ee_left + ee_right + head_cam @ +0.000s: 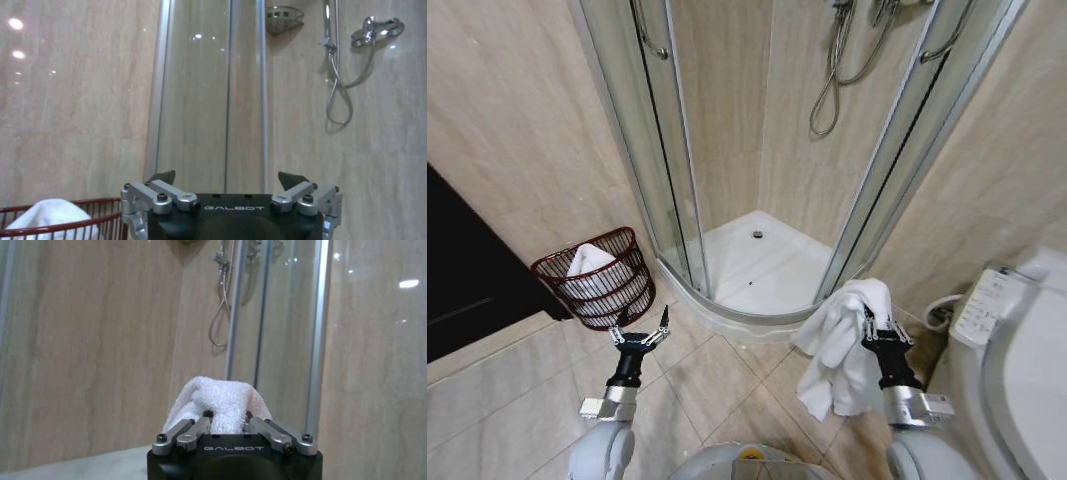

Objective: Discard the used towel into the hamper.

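On the right, a white towel (842, 345) is held clamped in the right end effector (879, 335), well apart from the hamper (599, 280); dropping is not yet done. The left end effector (639, 333) is spread open, empty.

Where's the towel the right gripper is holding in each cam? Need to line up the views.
Head view: the held towel hangs from the right gripper, right of centre, in front of the shower tray.
Left wrist view: it isn't in this picture; the white cloth there lies in the hamper.
Right wrist view: it bulges up between the fingers, low centre.
Shared landmark: the shower hose.
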Robot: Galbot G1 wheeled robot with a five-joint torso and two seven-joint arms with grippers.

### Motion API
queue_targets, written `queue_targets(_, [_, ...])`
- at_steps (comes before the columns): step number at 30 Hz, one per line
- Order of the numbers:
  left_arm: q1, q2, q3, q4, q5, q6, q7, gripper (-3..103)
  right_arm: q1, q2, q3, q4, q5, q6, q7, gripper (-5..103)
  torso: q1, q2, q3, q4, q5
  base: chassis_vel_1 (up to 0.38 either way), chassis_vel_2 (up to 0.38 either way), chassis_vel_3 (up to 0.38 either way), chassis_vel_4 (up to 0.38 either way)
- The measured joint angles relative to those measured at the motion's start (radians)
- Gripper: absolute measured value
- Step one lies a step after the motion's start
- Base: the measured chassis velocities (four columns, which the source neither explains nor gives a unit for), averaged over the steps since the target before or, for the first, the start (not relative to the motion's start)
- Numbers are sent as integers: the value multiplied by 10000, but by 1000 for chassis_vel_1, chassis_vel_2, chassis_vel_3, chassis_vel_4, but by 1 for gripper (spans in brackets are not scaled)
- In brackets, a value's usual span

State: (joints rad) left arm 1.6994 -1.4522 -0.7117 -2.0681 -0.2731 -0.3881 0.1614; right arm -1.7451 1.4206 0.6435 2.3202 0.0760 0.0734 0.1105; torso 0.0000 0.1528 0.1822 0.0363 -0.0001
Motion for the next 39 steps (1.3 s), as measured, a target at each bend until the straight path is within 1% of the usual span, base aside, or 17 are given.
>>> queue_targets(8, [-230,-11,48,90,57,80,18,100,75,52,-260,-4,-412,-171,120,16,0,0,0,1,1,63,55,56,47])
queue_targets(13, [-316,-30,63,182,52,-189,48,100,206,111,-354,-79,-729,-168,103,16,0,0,0,4,0,46,29,40,31])
queue_targets(16, [-307,-65,86,192,48,-275,50,100,261,143,-443,-148,-912,-169,14,16,0,0,0,-1,1,0,0,0,0])
queue_targets(21, [-243,-106,85,181,99,-221,23,100,291,166,-509,-227,-938,-154,-19,16,0,0,1,-1,2,64,52,-52,-74])
queue_targets(25, [-133,-179,71,112,240,-38,-41,100,253,78,-511,-274,-930,-83,-58,16,0,0,0,1,0,102,91,-85,-75])
queue_targets(30, [-87,-284,88,115,402,-40,28,100,175,62,-563,-349,-951,43,-91,16,0,0,0,0,0,99,84,-82,-62])
queue_targets(39, [-75,-285,78,112,446,-40,35,100,121,139,-715,-400,-1167,159,-188,16,0,0,0,-1,2,65,73,3,0])
